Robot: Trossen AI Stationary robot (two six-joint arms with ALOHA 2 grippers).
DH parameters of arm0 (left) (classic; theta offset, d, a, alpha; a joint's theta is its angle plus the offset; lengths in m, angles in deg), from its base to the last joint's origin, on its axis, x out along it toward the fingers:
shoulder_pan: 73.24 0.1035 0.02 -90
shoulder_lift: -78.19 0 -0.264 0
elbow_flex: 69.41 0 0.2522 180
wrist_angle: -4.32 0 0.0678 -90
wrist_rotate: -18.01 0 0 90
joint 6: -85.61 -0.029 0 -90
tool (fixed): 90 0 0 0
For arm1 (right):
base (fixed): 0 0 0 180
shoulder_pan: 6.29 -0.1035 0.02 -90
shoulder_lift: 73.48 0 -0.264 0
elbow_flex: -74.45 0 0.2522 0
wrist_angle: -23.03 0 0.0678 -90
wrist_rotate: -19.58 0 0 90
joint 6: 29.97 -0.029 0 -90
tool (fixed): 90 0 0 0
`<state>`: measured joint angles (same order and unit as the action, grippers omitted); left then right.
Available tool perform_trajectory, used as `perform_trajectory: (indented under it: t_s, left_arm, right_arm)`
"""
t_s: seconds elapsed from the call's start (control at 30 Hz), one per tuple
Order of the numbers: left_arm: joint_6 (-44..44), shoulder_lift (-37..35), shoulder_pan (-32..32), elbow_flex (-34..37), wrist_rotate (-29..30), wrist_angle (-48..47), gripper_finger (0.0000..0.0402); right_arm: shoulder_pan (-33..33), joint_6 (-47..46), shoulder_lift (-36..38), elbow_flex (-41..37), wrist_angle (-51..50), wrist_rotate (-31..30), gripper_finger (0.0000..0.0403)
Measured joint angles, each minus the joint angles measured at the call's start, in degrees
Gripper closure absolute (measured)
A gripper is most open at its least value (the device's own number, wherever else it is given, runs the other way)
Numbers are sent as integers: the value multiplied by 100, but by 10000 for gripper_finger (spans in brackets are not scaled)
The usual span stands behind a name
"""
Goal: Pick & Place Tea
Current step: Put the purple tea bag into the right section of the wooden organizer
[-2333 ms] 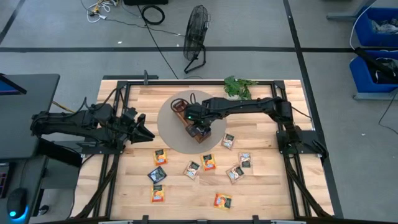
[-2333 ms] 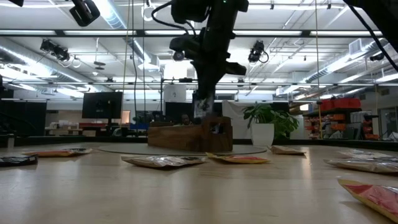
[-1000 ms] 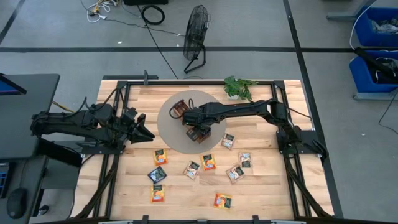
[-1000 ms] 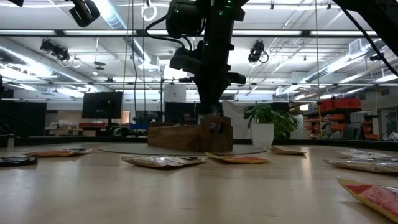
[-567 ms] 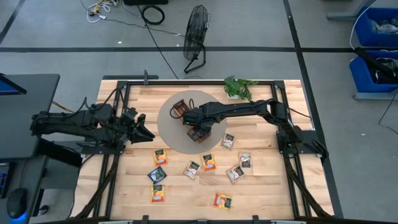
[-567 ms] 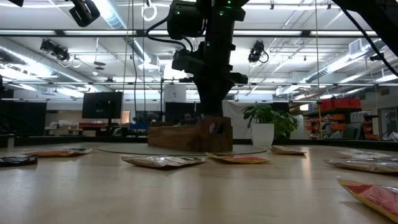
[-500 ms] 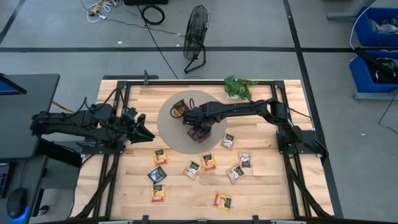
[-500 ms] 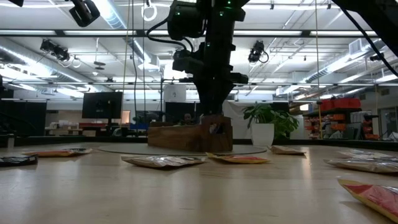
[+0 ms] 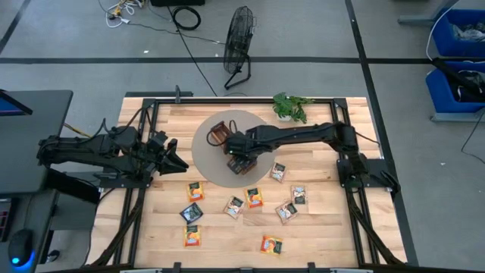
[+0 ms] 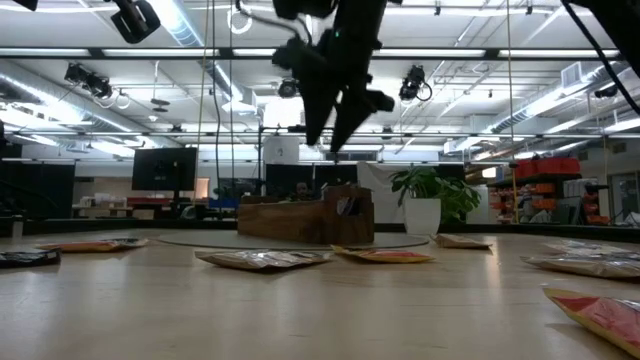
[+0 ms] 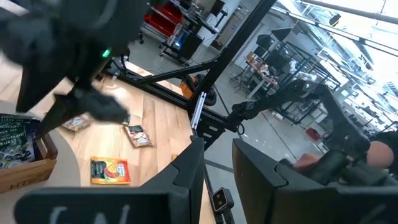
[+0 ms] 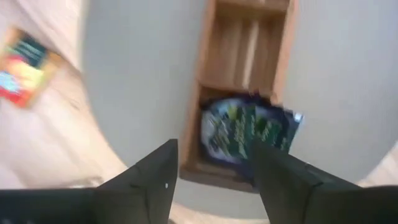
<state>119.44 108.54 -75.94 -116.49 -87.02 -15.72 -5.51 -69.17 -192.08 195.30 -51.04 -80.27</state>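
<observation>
The brown wooden tray (image 12: pixel 247 57) stands on a round grey mat (image 9: pixel 203 163) at the table's middle. A dark blue-teal tea sachet (image 12: pixel 247 133) lies in the tray's end compartment, one corner over the tray's wall. My right gripper (image 12: pixel 211 149) hangs open just above it, fingers slanting down, clear of the tray (image 10: pixel 300 218) in the low view. Several more tea sachets, such as one orange (image 9: pixel 255 198) and one dark (image 9: pixel 191 213), lie flat on the near half of the table. My left gripper (image 11: pixel 217 168) waits level at the table's left, open and empty.
A small green plant (image 9: pixel 290 106) stands at the far edge, right of the mat. Black frame rails run along the table's edges. Bare wood shows at the table's near edge between the sachets. A fan stands on the floor beyond the table.
My right gripper has opened, letting go of the dark sachet, and has risen out of the tray. The sachet has stayed in the tray's end compartment.
</observation>
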Motion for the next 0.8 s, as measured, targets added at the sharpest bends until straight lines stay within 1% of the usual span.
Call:
perform_trajectory:
  t_s: [0.1, 0.23, 0.43, 0.53, 0.67, 0.8]
  left_arm:
    - [-2, 0, -4, 0, -2, -315, 314]
    - [32, 2, -7, 0, -120, -1106, 314]
    - [440, 3, -105, 0, -168, -2327, 314]
    - [609, 51, -280, 0, -169, -2665, 309]
    - [939, 196, -552, 0, -170, -2764, 282]
    - [1287, 490, -852, 0, -168, -2887, 237]
  right_arm:
    - [-103, 25, 186, 0, 310, -126, 204]
    - [-248, 67, 334, 0, 821, -168, 209]
    - [-491, 129, 384, 0, 1218, -202, 211]
    - [-632, 231, 384, 0, 1407, -345, 211]
    - [-810, 225, 384, 0, 1572, -571, 211]
    - [-943, 201, 384, 0, 1660, -791, 211]
